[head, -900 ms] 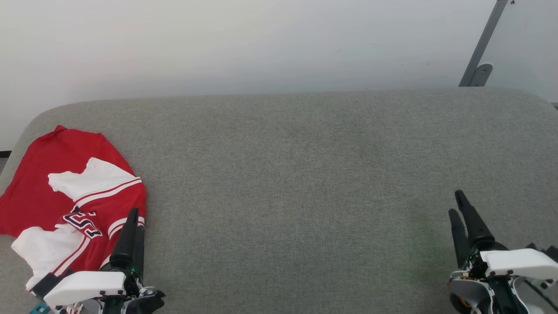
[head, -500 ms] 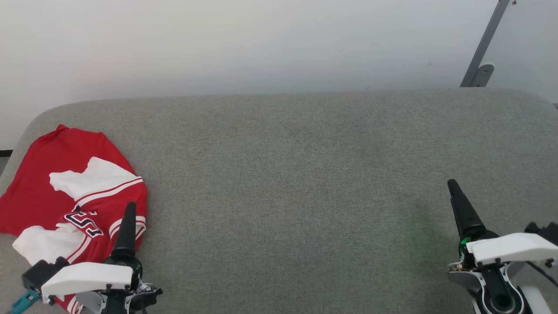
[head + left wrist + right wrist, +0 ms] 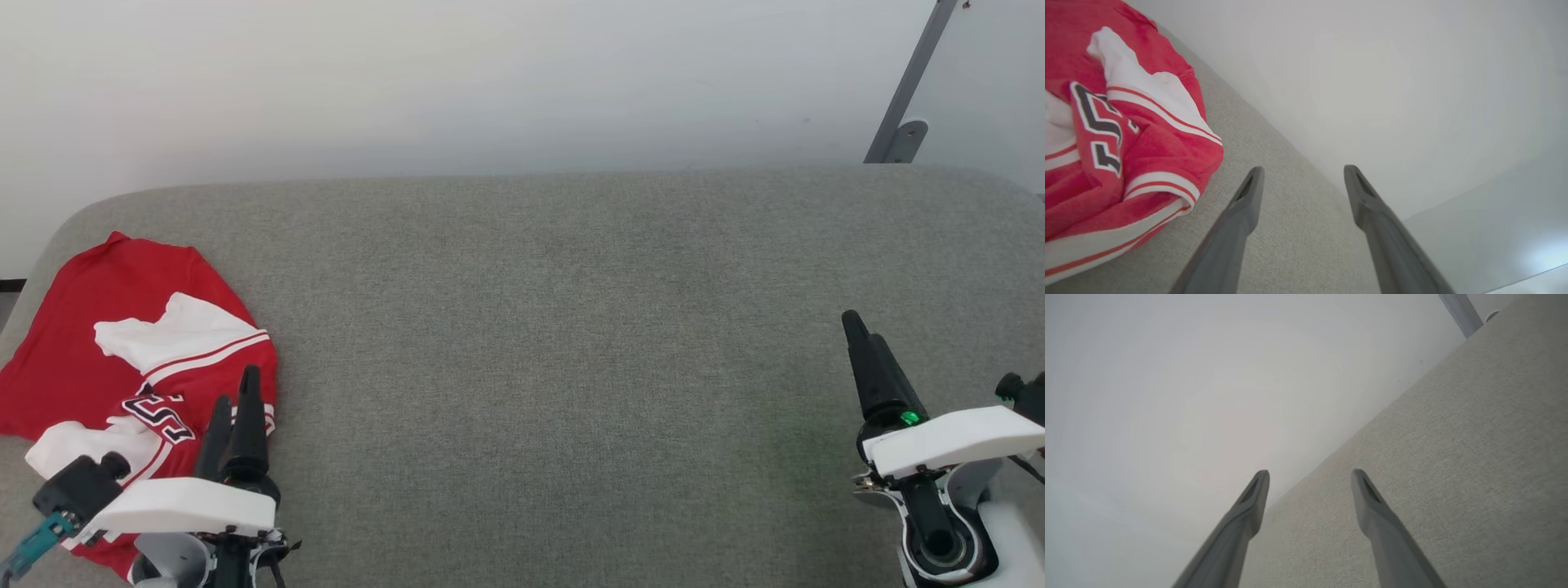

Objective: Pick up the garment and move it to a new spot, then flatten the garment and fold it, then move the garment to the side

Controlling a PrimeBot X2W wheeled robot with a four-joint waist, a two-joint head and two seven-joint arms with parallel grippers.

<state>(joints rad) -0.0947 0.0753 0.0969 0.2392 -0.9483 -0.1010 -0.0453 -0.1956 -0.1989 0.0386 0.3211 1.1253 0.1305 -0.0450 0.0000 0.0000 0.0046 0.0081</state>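
Find the jersey [image 3: 106, 302] bunched in a heap at the left end of the grey cushion [image 3: 571, 327]: red, with white panels, striped trim and a black number folded on top, reaching close to the cushion's left rim. Note the left claw [image 3: 235, 386] just beside the heap's near right edge, jaws spread wide, holding nothing; in the left wrist view, fingers [image 3: 1241, 212] aimed past the cloth at bare cushion and pale wall [image 3: 1372, 81], striped hem just to their left. Note the right claw [image 3: 862, 325] well apart at the cushion's right end, likewise wide open and empty, over bare fabric. Treat the step in hand as the first pick-up, not yet begun. Swing the left claw leftward to bring the cloth between the fingers rather than beside them, then tip down and pinch a thick fold, such as the rolled striped hem, rather than a single thin layer liable to slip. Close fully before lifting. Lift straight up, high enough to clear the heap off the cushion and avoid dragging or snagging at the rim. Carry toward the open middle of the cushion, with room enough there for spreading flat. Bring the right claw across early to take a second corner: thin soft cloth held at one point, likely to hang in a twist. Watch for the part lying near the left rim sliding off during the pull.
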